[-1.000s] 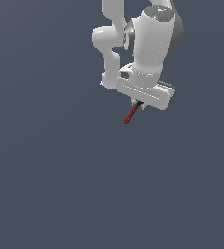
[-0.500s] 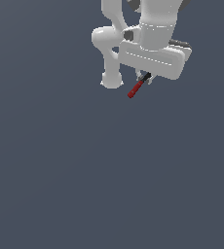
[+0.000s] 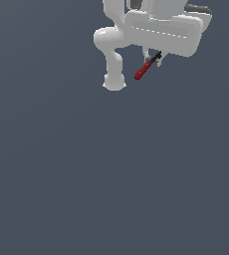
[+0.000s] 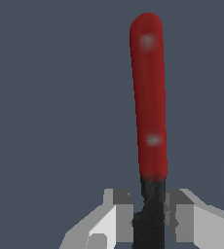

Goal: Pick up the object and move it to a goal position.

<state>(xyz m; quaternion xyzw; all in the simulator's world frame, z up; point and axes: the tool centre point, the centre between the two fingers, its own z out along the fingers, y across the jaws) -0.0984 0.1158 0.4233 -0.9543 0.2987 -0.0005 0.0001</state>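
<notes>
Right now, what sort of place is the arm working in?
Most likely a bare simulated workspace, not a real room. The ground is one flat, featureless grey-blue surface with no furniture or walls. Only the white arm shows, its gripper shut on the red-handled knife.

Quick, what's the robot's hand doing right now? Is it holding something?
Gripper: closed on the knife, pinching its black blade, with the red handle sticking out free.
</notes>
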